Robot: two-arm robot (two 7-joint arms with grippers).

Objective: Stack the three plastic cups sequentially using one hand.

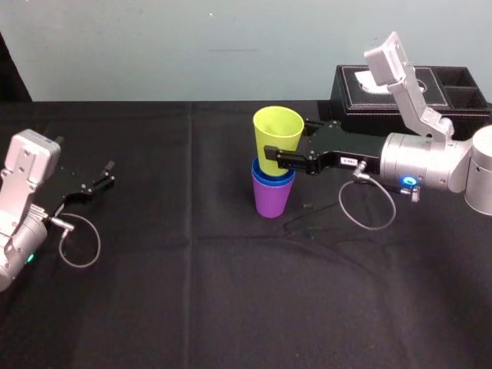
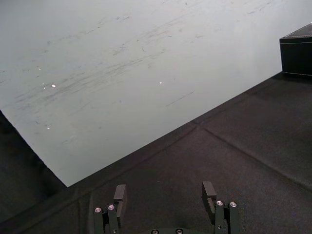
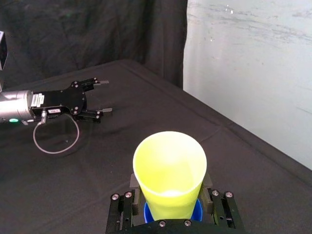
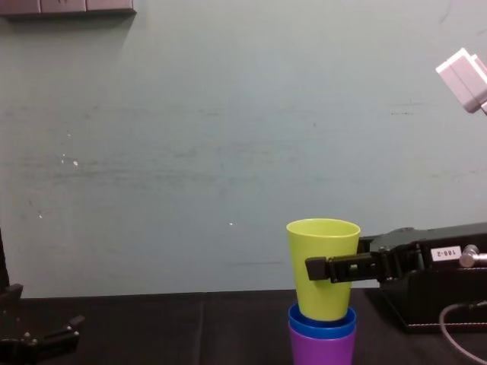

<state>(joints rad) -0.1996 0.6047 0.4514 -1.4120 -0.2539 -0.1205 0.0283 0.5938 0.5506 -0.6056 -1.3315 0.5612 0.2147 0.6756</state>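
Black cloth-covered counter (image 1: 231, 307) against a pale, scuffed wall.

From the head: purple cup (image 1: 271, 201) upright near mid-counter. Blue cup (image 1: 273, 175) nested deep inside it, little more than the rim showing. Yellow-green cup (image 1: 277, 137) standing in the blue one. Right arm (image 1: 427, 161) reaching in from the side, right jaws clenched on the yellow-green cup at about mid-height. Black tissue box (image 1: 361, 92) behind, well apart from the stack. Left arm (image 1: 27, 192) parked near the counter's left edge.

From the left wrist: left jaws spread wide above bare cloth, grasping nothing.

From the right wrist: yellow-green cup (image 3: 169, 180) pinched between the right jaws, blue rim just beneath.

From the chest: only the base of the yellow-green cup (image 4: 323, 266) inside the blue rim, most of its body above. Probably not yet pressed home.

Risks, as judged:
- A loosely perched top cup, liable to tip, if let go at this height.
- A toppled stack from any off-centre push downward, given such light cups.
- All three cups dragged sideways by a retreat before a full release.
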